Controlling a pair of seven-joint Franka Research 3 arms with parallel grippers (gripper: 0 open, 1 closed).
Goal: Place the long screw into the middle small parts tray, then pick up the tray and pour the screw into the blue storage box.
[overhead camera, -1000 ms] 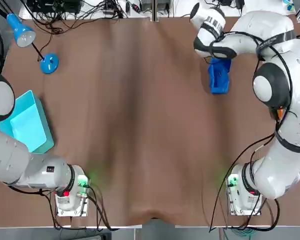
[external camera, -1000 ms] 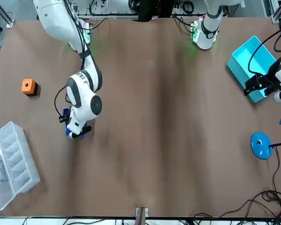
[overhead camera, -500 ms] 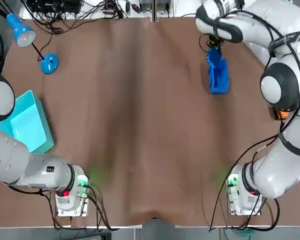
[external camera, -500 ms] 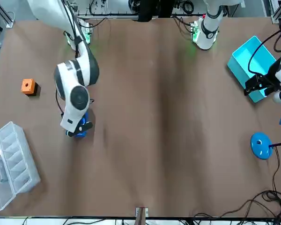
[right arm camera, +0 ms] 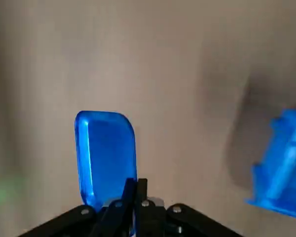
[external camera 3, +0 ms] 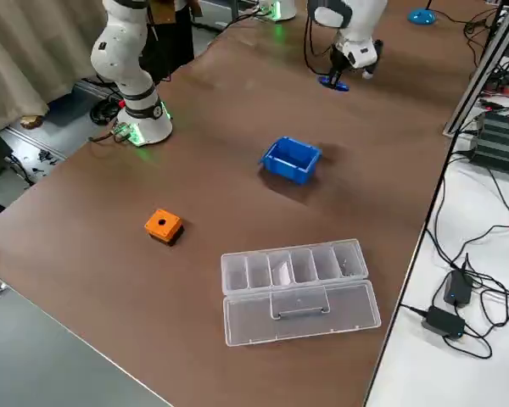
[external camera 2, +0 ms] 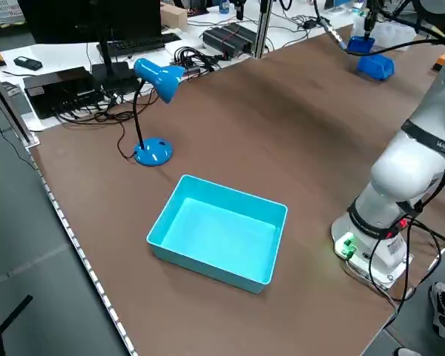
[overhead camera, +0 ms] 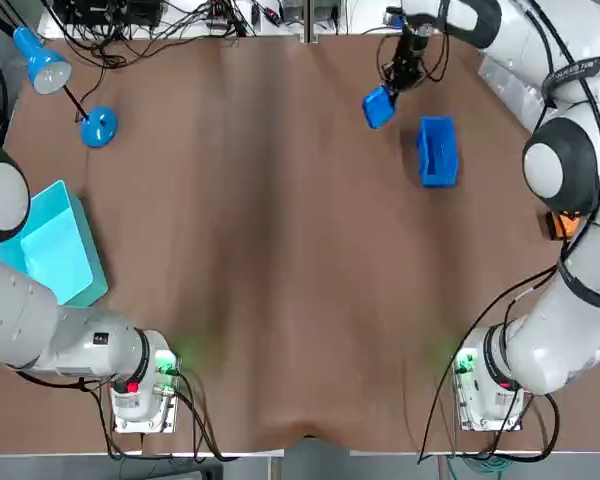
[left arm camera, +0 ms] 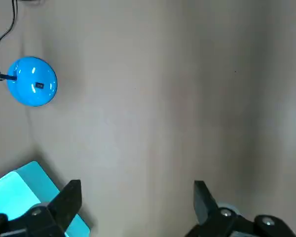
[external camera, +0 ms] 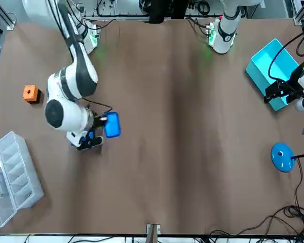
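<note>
Two arms share the counter, but only one is at work. At the left edge the teal box (overhead camera: 55,250) lies empty, with the lamp (overhead camera: 98,127) beyond it. The left tool (left arm camera: 135,192) hangs over that side, fingers spread wide and holding nothing. Farther right, near the far edge, the right tool (right arm camera: 134,190) is pinched tight on one short rim of the tray (overhead camera: 378,106). The tray hangs clear of the counter, just left of the blue box (overhead camera: 437,150). No screw can be made out in the tray. An orange block (external camera 3: 163,225) sits by the right edge and a clear case (external camera 3: 297,280) lies at the far right corner.

The grip looks like the weak point: a thin pinch on one rim could let the tray swivel or slip during the tip. The blue box is a narrow target, so a screw sliding out early or off-line would likely land on the counter. A low pass could also nudge the box.
</note>
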